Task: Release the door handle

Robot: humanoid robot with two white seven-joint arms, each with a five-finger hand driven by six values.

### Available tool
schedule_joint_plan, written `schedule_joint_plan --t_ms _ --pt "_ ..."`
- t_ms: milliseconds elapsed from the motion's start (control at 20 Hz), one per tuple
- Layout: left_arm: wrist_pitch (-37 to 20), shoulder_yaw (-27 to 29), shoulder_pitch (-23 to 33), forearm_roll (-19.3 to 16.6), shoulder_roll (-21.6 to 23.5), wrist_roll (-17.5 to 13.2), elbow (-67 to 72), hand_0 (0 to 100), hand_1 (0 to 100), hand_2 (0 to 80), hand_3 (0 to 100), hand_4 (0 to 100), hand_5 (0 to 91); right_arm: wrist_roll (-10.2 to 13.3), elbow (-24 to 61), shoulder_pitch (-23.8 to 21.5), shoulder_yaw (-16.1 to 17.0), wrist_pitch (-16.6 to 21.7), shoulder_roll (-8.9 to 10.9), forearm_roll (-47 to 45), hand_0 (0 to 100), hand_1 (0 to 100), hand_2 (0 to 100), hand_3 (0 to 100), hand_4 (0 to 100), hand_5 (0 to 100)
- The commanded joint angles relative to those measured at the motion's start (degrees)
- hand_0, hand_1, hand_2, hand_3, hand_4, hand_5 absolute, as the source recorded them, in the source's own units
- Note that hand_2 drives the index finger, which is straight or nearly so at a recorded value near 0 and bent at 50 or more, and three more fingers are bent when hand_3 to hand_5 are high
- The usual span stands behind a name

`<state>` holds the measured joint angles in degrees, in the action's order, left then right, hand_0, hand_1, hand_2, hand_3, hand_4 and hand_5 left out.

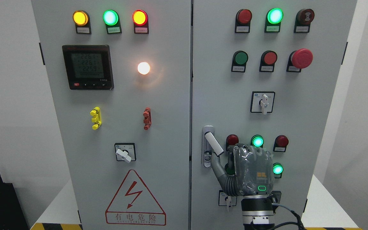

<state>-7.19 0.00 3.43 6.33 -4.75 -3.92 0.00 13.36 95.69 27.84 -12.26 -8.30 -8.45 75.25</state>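
You face a grey two-door cabinet that fills the view; its right door carries the door handle, a white lever at about seven o'clock on that door, close to the centre seam, swung out and tilted so its free end points toward five o'clock off a grey lock plate; the right hand comes up from the bottom edge at six o'clock, its back toward you, just to the three o'clock side of the handle; its thumb stretches toward eleven o'clock and its tip meets the lever's lower end; the other fingers are hidden behind the hand, so you cannot tell whether they are curled or spread; the left door holds a digital meter at ten o'clock, a lit white lamp beside it, and a red warning triangle at six o'clock; a red mushroom button sits at one o'clock on the right door.
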Motion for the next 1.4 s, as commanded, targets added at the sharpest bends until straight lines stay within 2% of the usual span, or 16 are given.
schedule_joint_plan --t_ms 0,1350 --pt "0.0 -0.7 0.0 0.0 0.0 0.0 -0.9 12 39 0.0 0 0 0.0 -0.1 0.0 0.3 0.5 0.0 0.01 0.0 53 47 100 100 100 97" --pt "0.0 -0.7 0.0 0.0 0.0 0.0 -0.9 12 39 0.0 0 0 0.0 -0.1 1.2 1.4 1.6 0.2 -0.25 0.0 53 46 100 100 100 97"
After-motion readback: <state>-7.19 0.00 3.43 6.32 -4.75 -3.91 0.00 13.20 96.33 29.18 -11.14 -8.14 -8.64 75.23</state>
